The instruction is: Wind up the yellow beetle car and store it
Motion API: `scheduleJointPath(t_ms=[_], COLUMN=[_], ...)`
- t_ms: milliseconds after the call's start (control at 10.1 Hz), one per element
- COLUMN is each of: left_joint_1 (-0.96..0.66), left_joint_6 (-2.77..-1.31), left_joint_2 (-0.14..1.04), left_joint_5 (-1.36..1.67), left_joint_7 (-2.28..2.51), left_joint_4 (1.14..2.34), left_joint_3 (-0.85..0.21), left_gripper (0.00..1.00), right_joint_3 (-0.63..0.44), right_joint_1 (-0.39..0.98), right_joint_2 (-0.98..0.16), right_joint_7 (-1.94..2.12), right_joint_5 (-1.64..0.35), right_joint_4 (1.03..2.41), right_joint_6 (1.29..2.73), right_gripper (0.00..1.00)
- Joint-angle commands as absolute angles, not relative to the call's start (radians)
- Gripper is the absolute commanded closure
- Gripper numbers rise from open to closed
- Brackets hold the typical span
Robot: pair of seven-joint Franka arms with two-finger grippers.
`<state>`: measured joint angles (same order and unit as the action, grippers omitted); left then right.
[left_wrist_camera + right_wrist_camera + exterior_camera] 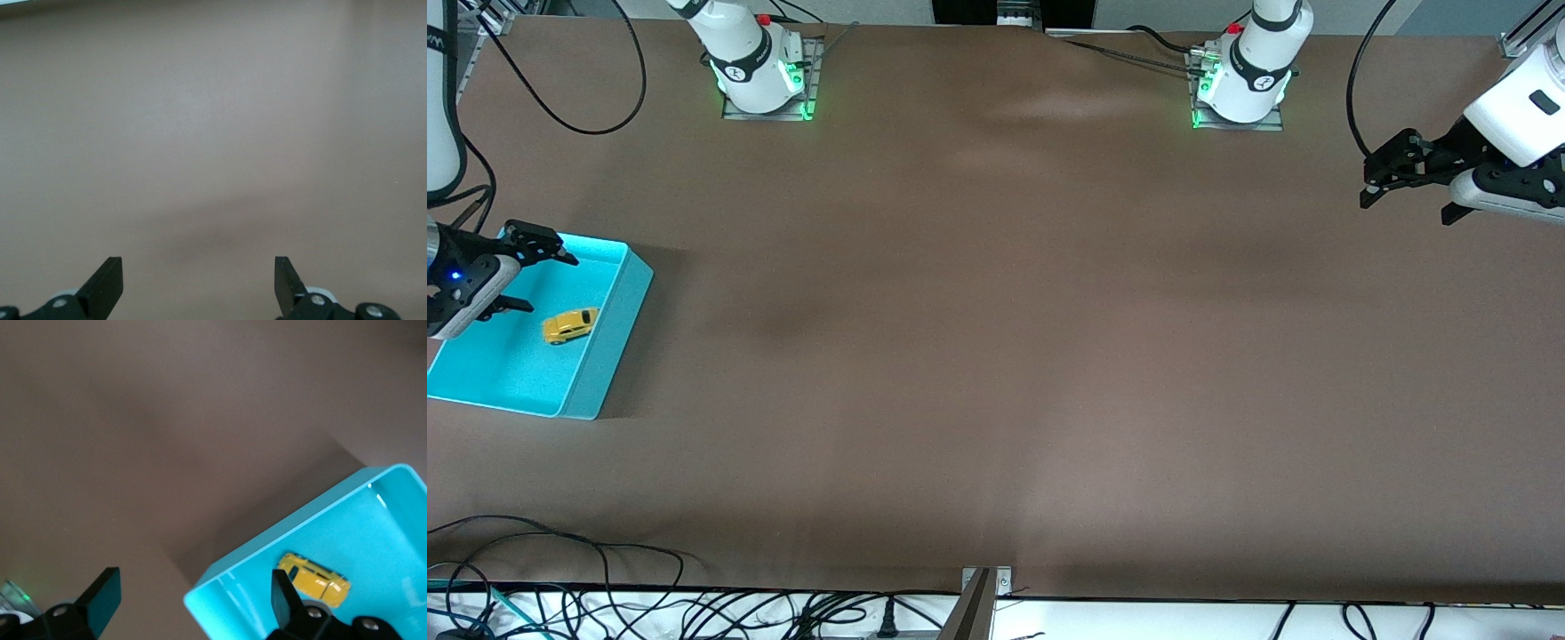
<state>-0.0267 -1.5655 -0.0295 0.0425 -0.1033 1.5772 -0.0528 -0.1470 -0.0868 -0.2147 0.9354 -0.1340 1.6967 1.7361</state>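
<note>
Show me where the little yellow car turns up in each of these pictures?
Front view: the yellow beetle car lies in the turquoise bin at the right arm's end of the table.
Left wrist view: not in it, only bare table.
Right wrist view: it shows inside the bin.
Shared landmark: the turquoise bin, in the front and right wrist views.

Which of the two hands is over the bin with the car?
The right hand, open over the turquoise bin holding the yellow beetle car. The left hand waits, open, over bare table.
</note>
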Motion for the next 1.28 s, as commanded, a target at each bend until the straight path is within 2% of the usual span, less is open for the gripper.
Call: scheduleJointPath(t_ms=[0,296,987,1184], left_joint_1=[-0.025,-0.026,-0.026,-0.026], left_joint_6=[-1.548,-1.546,-1.548,-1.548], left_joint_2=[-0.015,-0.015,-0.015,-0.015], left_joint_5=[0.034,0.034,0.032,0.031], left_joint_7=[-0.109,-0.109,-0.110,-0.110], left_joint_4=[1.546,1.545,1.545,1.545], left_joint_3=[-0.054,-0.054,-0.054,-0.054], left_gripper=[0.00,0.00,0.00,0.00], right_joint_3=[-0.129,-0.133,-0.123,-0.071], right_joint_1=[-0.066,-0.026,0.054,0.060], right_joint_2=[-0.120,-0.086,-0.026,-0.012], right_joint_7=[0.636,0.352,0.097,0.017], right_joint_5=[-0.138,-0.095,-0.028,0.021], right_joint_4=[1.695,1.654,1.655,1.654], right_joint_6=[1.639,1.537,1.517,1.513], right_gripper=[0.00,0.00,0.00,0.00])
